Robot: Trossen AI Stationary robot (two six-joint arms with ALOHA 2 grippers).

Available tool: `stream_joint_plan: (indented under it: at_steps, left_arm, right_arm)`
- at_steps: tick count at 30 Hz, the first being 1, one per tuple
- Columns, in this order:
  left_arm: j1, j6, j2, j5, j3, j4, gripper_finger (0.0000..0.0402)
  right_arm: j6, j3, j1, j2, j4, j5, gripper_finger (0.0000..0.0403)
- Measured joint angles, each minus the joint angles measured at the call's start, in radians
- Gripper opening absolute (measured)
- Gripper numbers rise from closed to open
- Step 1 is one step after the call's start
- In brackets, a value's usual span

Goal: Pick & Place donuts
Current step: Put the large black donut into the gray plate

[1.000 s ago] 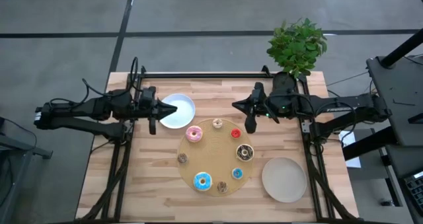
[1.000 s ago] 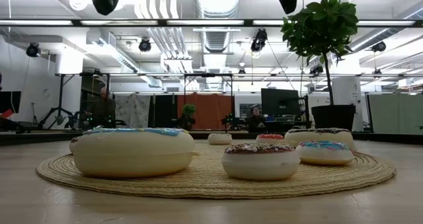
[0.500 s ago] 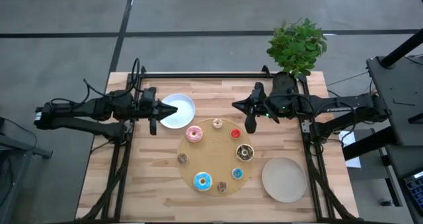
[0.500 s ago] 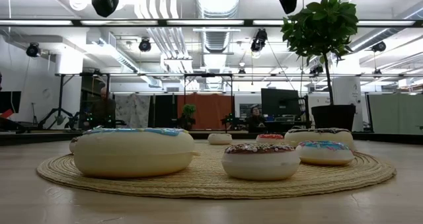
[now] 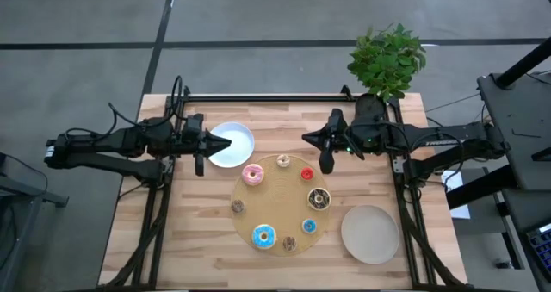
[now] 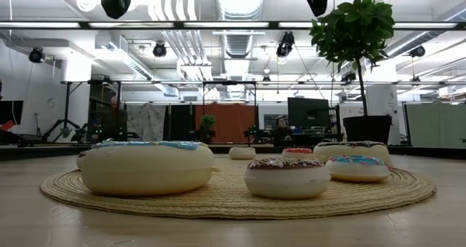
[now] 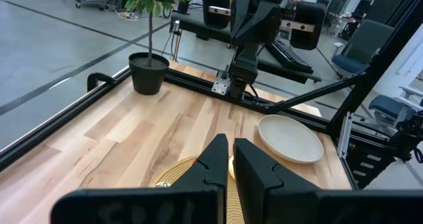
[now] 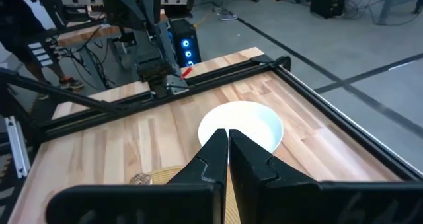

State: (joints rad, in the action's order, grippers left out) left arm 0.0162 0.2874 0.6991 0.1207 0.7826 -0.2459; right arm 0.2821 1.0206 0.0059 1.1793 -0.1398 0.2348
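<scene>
Several toy donuts lie flat on a round woven mat [image 5: 280, 189] at the table's middle: a pink one [image 5: 252, 174], a chocolate one [image 5: 319, 198], a large blue one [image 5: 263, 236], a red one [image 5: 308, 173], a tan one [image 5: 283, 161], and small brown and blue ones. In the low view the large blue donut [image 6: 145, 167] is nearest. My left gripper [image 5: 200, 164] hangs shut above the table left of the mat, its tips over the white plate. My right gripper [image 5: 325, 164] hangs shut beyond the mat's far right edge. Neither one touches a donut.
A white plate [image 5: 231, 144] sits far left of the mat, and a beige plate [image 5: 370, 233] sits near right of it. A potted plant [image 5: 386, 64] stands at the far right corner. Black rails run along the table's far, left and right edges.
</scene>
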Motion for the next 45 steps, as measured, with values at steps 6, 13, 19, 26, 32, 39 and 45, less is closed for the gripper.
stream_joint_plan:
  at_steps: [6, 13, 19, 26, 32, 39, 45]
  left_arm:
    - [0.0, 0.003, 0.0, 0.0, 0.0, 0.0, 0.0]
    - [0.0, 0.002, 0.0, 0.0, 0.0, 0.0, 0.0]
    - [0.0, 0.001, 0.0, 0.0, 0.0, 0.0, 0.0]
    - [0.0, 0.0, 0.0, 0.0, 0.0, 0.0, 0.0]
    - [0.0, 0.0, 0.0, 0.0, 0.0, 0.0, 0.0]
    - [0.0, 0.0, 0.0, 0.0, 0.0, 0.0, 0.0]
    - [0.0, 0.0, 0.0, 0.0, 0.0, 0.0, 0.0]
  right_arm:
    - [0.025, 0.026, 0.0, 0.001, -0.002, 0.0, 0.0009]
    - [-0.002, 0.09, 0.0, 0.004, -0.004, 0.0, 0.0009]
    - [-0.003, 0.13, 0.0, 0.004, -0.013, 0.0, 0.0009]
    - [-0.002, 0.144, 0.0, 0.004, -0.013, 0.0, 0.0009]
    - [0.003, 0.139, 0.0, 0.004, -0.022, 0.001, 0.0009]
    - [0.006, 0.138, 0.0, 0.004, -0.044, 0.003, 0.0009]
    - [0.034, 0.137, 0.0, 0.012, -0.045, -0.002, 0.0009]
